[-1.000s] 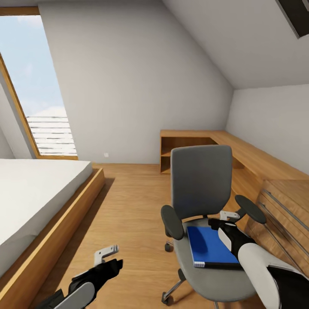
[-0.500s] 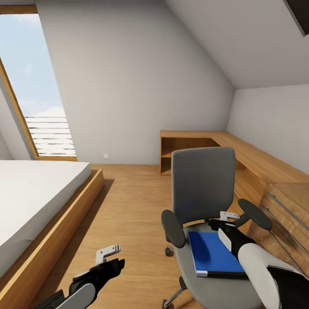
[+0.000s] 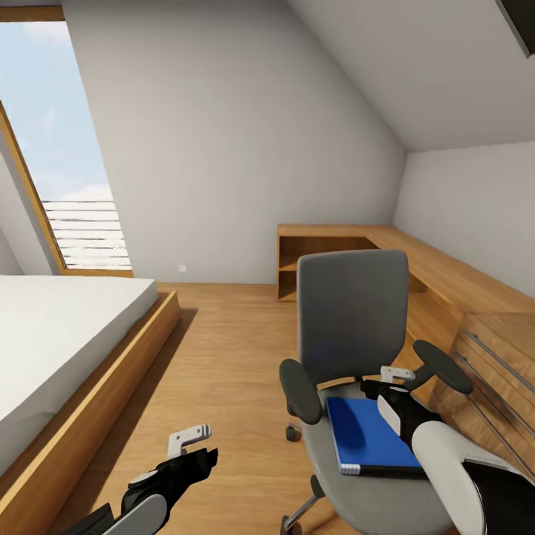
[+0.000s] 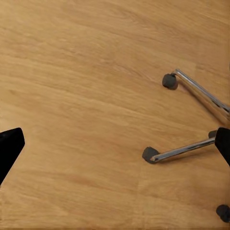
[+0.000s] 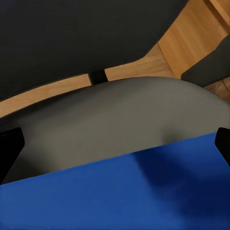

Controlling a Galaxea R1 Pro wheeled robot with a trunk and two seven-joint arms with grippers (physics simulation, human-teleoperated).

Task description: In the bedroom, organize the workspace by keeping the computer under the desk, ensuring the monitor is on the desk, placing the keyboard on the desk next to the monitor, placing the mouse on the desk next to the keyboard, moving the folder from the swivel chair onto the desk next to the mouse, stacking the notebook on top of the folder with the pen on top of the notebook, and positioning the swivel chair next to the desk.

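Observation:
The swivel chair, grey with dark armrests, stands on the oak floor at centre right. The bright blue folder lies flat on its seat. My right gripper hovers open just above the seat at the folder's far edge, near the backrest. The right wrist view shows the folder and the grey seat between the spread fingers of the right gripper. My left gripper is open, low over the floor left of the chair. The left gripper faces the bare planks and the chair's chrome legs.
A white bed in an oak frame fills the left side. A low oak shelf unit runs along the far and right walls. An oak dresser with bar handles stands close to the chair's right. A slanted window is at far left.
The view has shifted a little, and the chair and folder sit slightly further right in it. The left gripper is a touch lower. Both grippers stay open.

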